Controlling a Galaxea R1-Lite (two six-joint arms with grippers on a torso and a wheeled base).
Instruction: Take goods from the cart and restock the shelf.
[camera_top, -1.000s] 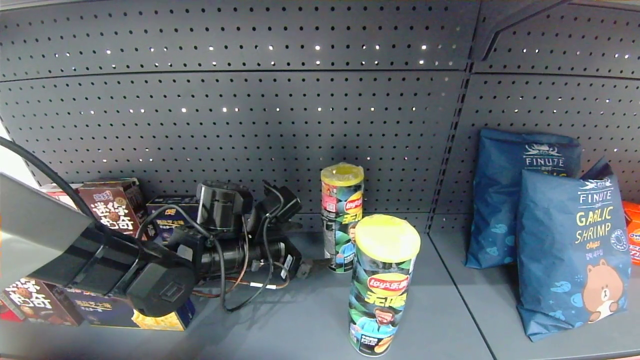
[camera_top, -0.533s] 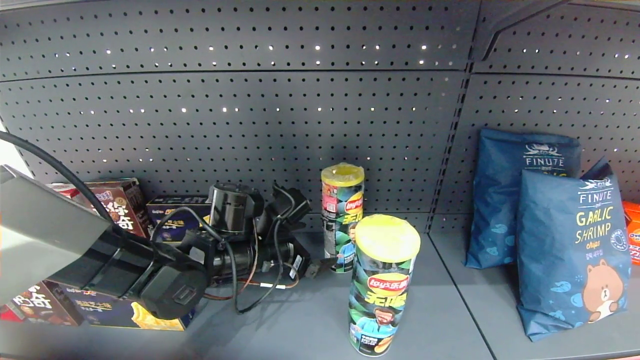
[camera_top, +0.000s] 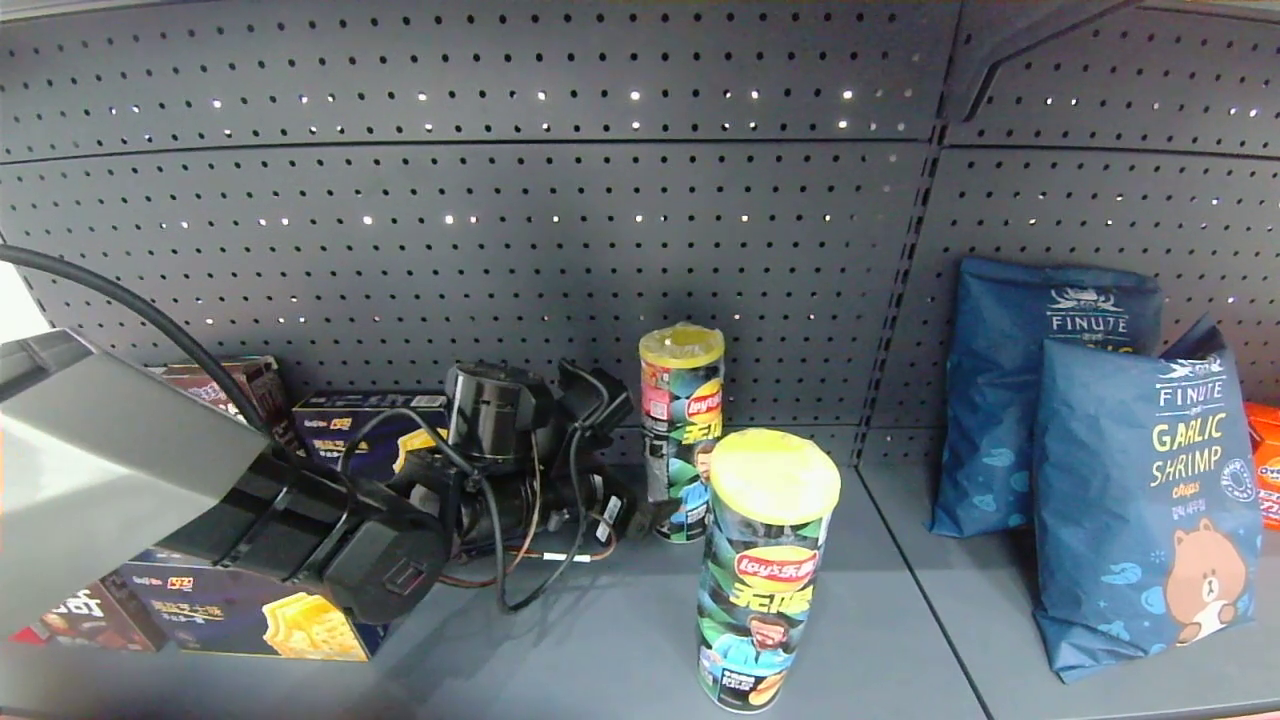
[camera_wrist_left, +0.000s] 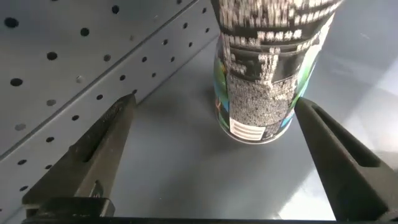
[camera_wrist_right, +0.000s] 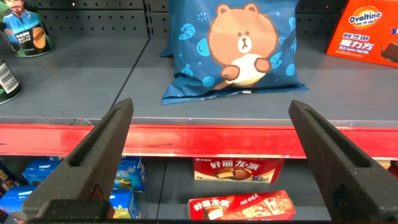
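Black left gripper (camera_wrist_left: 216, 104) ends a low, nearly level arm lying across the grey metal shelf (camera_top: 600, 650). Its fingers are spread wide. The yellow-lidded, cylindrical rear chip can (camera_top: 683, 430) stands in the gap ahead of them, nearer one finger; contact cannot be told. Directly behind the rear chip can rises the dark perforated back panel (camera_top: 500, 250), leaving little room on that side. Forward and slightly right of it, near the shelf's front edge, stands a matching front chip can (camera_top: 768, 570). Left of it, partly under the arm, lie a dark blue cracker box (camera_top: 250, 620) in front and a second dark blue box (camera_top: 350, 430) against the panel. Bare shelf floor lies open in front of it, between cracker box and front chip can, and to its right as far as the blue snack bags (camera_top: 1140, 500). Black right gripper (camera_wrist_right: 211, 104), also wide apart and empty, faces the red price strip (camera_wrist_right: 199, 140) on the shelf's front edge.
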